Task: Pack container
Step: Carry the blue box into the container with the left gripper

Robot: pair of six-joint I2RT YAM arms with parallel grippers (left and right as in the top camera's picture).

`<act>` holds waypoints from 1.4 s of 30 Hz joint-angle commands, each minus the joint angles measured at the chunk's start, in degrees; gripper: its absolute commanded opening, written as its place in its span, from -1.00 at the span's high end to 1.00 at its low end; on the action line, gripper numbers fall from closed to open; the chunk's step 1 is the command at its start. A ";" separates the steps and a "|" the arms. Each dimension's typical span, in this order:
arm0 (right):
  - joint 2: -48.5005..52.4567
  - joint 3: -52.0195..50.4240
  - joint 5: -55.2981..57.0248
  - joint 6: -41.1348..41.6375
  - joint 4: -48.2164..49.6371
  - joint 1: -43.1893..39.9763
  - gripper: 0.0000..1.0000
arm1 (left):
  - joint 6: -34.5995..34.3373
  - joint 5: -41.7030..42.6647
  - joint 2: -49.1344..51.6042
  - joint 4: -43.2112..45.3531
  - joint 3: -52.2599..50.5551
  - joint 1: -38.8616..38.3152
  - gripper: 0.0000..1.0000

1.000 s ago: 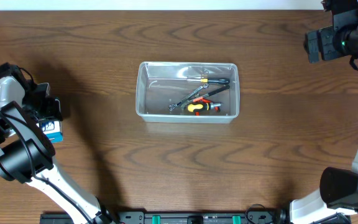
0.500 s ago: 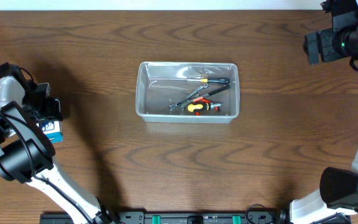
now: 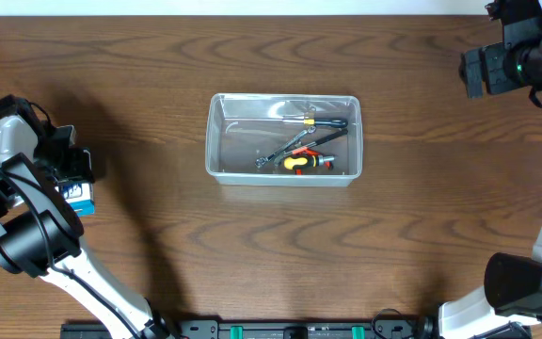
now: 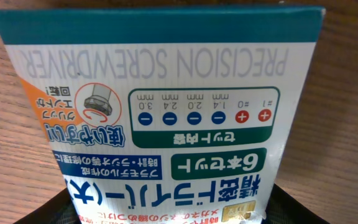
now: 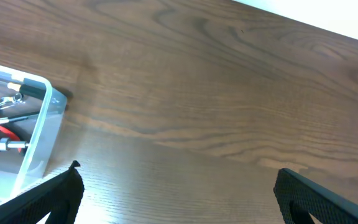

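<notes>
Dark wood-grain table point(image 3: 252, 254) all round. My right claw point(image 5: 178, 177) hangs spread, well apart from the tub point(image 3: 283, 137); my left claw point(image 4: 166, 200) straddles the box point(image 4: 166, 93), pinch unclear.

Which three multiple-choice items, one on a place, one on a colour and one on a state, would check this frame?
1. Where is the blue-and-white box?
A. Inside the container
B. On the table at the far left, outside the container
C. Below the right gripper

2. What are the container's walls like?
A. Clear
B. Solid red
C. Black

3. What state is the right gripper in?
A. Open and empty
B. Shut on a tool
C. Shut on the box

Answers:
1 B: the overhead view shows the box on the wood at the left edge, well apart from the container in the middle.
2 A: the tools and the table show through the walls.
3 A: the right wrist view shows its fingers spread wide with only bare table between them.
</notes>
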 commanded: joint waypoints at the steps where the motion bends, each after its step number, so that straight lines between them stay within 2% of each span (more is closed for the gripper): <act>1: 0.33 -0.35 0.24 -0.76 -0.02 0.13 -0.98 | -0.07 -0.87 -0.81 0.13 -0.17 0.28 0.31; 5: 0.33 -0.35 0.24 -0.76 -0.04 0.13 -0.99 | -0.07 -0.87 -3.13 0.09 -0.17 0.28 0.33; 9: 0.33 -0.35 0.24 -0.76 0.02 0.13 -0.99 | -0.09 -0.87 -6.14 -0.09 -0.17 0.22 0.47; 12: 0.33 -0.35 0.24 -1.18 0.00 0.13 -0.99 | -0.11 -0.85 -9.14 -0.11 -0.17 0.11 0.49; 15: 0.33 -0.35 0.24 -1.18 -0.02 0.13 -0.99 | -1.27 -0.83 -13.20 -0.13 -0.17 -0.52 0.63; 17: 0.33 -0.35 0.24 -1.18 0.00 0.13 -0.98 | -2.56 -0.83 -16.50 -0.13 -0.17 -1.51 0.80; 22: 0.33 -0.35 0.22 -1.16 0.11 0.13 -0.98 | -4.15 -0.83 -26.80 0.15 -0.15 -7.80 0.87; 25: 0.33 -0.35 0.22 -1.16 0.15 0.13 -0.99 | -4.11 -0.83 -32.63 1.22 -0.11 -14.80 0.88; 31: 0.33 -0.35 0.20 -0.68 0.04 0.20 -0.98 | 3.74 -0.83 -38.01 4.20 -0.11 -34.67 0.88; 37: 0.33 -0.35 0.20 -0.48 -0.76 0.20 -0.99 | 21.27 -0.61 -34.23 8.48 -0.11 -52.92 0.88; 42: 0.33 -0.35 0.20 -0.48 -1.49 0.20 -0.99 | 31.08 -0.61 -27.12 10.23 -0.11 -59.58 0.88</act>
